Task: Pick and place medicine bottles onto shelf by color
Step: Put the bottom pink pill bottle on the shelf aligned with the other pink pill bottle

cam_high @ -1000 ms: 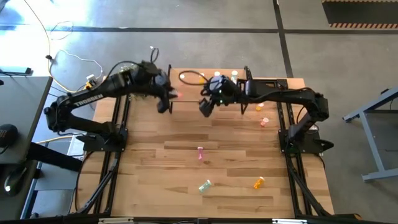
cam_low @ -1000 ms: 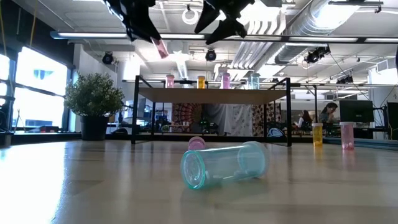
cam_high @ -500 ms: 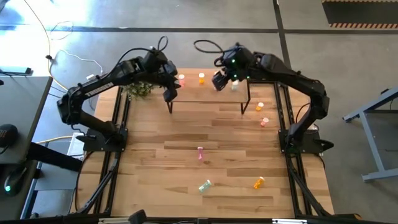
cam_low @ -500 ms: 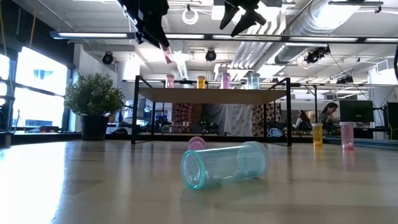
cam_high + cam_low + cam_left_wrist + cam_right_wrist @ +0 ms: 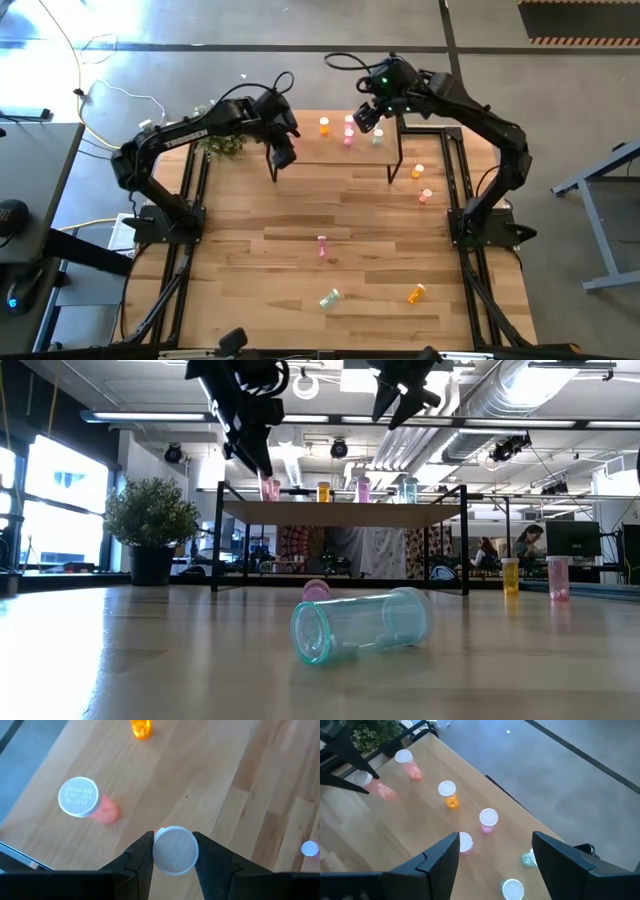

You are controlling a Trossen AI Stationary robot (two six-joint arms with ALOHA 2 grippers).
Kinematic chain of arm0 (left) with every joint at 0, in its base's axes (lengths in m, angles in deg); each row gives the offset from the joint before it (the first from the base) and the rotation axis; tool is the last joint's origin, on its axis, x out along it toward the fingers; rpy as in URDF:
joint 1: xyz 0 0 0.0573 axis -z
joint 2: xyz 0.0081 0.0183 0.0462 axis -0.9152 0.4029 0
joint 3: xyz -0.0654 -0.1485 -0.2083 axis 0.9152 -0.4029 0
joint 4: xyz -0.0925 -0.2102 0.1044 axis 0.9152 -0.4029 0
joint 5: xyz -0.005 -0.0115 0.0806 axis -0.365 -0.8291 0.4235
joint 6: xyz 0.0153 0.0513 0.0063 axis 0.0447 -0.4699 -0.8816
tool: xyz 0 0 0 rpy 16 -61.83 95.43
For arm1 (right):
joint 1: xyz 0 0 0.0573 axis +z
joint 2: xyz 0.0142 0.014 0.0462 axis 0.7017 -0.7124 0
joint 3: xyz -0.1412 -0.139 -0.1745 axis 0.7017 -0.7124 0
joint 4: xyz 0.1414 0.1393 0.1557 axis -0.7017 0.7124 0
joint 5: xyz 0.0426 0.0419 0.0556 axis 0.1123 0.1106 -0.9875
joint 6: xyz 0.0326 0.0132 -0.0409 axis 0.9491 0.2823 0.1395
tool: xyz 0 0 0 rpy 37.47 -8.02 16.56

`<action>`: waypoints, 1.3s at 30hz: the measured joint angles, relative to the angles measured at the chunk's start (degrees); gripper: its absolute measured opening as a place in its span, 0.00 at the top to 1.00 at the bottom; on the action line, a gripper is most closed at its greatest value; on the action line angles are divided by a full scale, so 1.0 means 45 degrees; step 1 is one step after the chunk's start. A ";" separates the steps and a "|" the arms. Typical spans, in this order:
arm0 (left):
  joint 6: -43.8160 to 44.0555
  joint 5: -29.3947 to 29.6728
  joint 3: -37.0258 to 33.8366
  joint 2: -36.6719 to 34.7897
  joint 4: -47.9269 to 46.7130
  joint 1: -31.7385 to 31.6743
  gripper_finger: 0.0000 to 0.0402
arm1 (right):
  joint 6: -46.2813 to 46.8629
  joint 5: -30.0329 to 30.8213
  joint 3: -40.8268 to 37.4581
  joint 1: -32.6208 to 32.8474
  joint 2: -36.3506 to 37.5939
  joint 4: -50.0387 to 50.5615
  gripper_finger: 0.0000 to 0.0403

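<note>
A green bottle (image 5: pixel 362 624) lies on its side on the worktop (image 5: pixel 340 220). Farther back, over the shelf (image 5: pixel 335 150), the left end effector (image 5: pixel 174 851) pinches a pale pink bottle (image 5: pixel 174 849) by its white ribbed cap; a clumsy release could tip it against the pink bottle (image 5: pixel 87 802) standing beside. The right end effector (image 5: pixel 492 857) hovers spread and empty above the shelf.

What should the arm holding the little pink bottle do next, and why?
Probably lower it a little and let go. The left gripper is shut on a pink bottle, cap up, right over the shelf, beside another pink bottle already standing there. The right gripper hangs open and empty above the shelf.
</note>
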 joint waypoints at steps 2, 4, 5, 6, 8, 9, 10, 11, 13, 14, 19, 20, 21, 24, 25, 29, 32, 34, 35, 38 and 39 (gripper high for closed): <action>0.0000 0.0011 0.0000 0.0041 0.0004 0.0000 0.71 | -0.0136 -0.0056 0.0000 -0.0103 0.0000 0.0000 0.41; 0.0000 0.0213 0.0000 0.0032 0.0081 0.0005 0.71 | -0.0221 -0.0066 -0.0003 -0.0172 0.0000 0.0000 0.41; -0.0002 0.0352 0.0000 0.0032 0.0099 0.0009 0.71 | -0.0224 -0.0066 -0.0008 -0.0178 0.0000 0.0000 0.41; 0.0000 0.0389 0.0000 0.0032 0.0081 0.0005 0.71 | -0.0251 -0.0066 -0.0010 -0.0178 0.0000 0.0000 0.41; -0.0003 0.0384 0.0000 0.0032 0.0090 0.0000 0.71 | -0.0457 -0.0070 -0.0010 -0.0178 0.0000 0.0000 0.41; -0.0031 0.0384 0.0000 0.0032 0.0090 0.0000 0.71 | -0.0538 -0.0075 -0.0010 -0.0178 0.0000 0.0000 0.41; -0.0126 0.0387 0.0000 0.0032 0.0089 -0.0013 0.71 | -0.0547 -0.0075 -0.0014 -0.0178 0.0000 0.0000 0.41; -0.0249 0.0384 0.0000 0.0032 0.0090 -0.0024 0.71 | -0.0548 -0.0075 -0.0015 -0.0178 0.0000 0.0000 0.41; -0.0418 0.0384 0.0000 0.0032 0.0109 -0.0024 0.71 | -0.0548 -0.0075 -0.0015 -0.0178 0.0000 0.0000 0.41; -0.0490 0.0384 0.0000 0.0032 0.0138 -0.0024 0.71 | -0.0548 -0.0079 -0.0015 -0.0178 0.0000 0.0000 0.41; -0.0491 0.0384 0.0000 0.0032 0.0693 -0.0024 0.71 | -0.0558 -0.0075 -0.0019 -0.0178 0.0000 0.0000 0.41; -0.0501 0.0385 0.0000 0.0032 0.0722 -0.0024 0.71 | -0.0587 -0.0075 -0.0019 -0.0178 0.0000 0.0000 0.41; -0.0539 0.0393 0.0000 0.0032 0.0715 -0.0024 0.71 | -0.0636 -0.0075 -0.0019 -0.0178 0.0000 0.0000 0.41; -0.0535 0.0471 0.0000 0.0032 0.0595 -0.0024 0.71 | -0.0679 -0.0075 -0.0019 -0.0178 0.0000 0.0000 0.41; -0.0539 0.0476 0.0000 0.0032 0.0555 -0.0024 0.71 | -0.0679 -0.0075 -0.0019 -0.0178 0.0000 0.0000 0.41; -0.0669 0.0685 0.0000 0.0032 0.0496 -0.0024 0.71 | -0.0674 -0.0075 -0.0019 -0.0173 0.0000 0.0000 0.41; -0.0674 0.0675 0.0000 0.0032 0.0482 -0.0024 0.71 | -0.0669 -0.0075 -0.0019 -0.0173 0.0000 0.0000 0.41; -0.0661 0.0675 0.0000 0.0032 0.0321 -0.0024 0.71 | -0.0666 -0.0075 -0.0019 -0.0173 0.0000 0.0000 0.41; -0.0670 0.0675 -0.0005 0.0032 0.0219 -0.0024 0.71 | -0.0662 -0.0075 -0.0019 -0.0173 0.0000 0.0000 0.41; -0.0670 0.0670 -0.0005 0.0032 0.0197 -0.0024 0.71 | -0.0653 -0.0075 -0.0019 -0.0173 0.0000 0.0000 0.41; -0.0670 0.0670 -0.0005 0.0032 0.0197 -0.0024 0.71 | -0.0650 -0.0075 -0.0019 -0.0173 0.0000 0.0000 0.41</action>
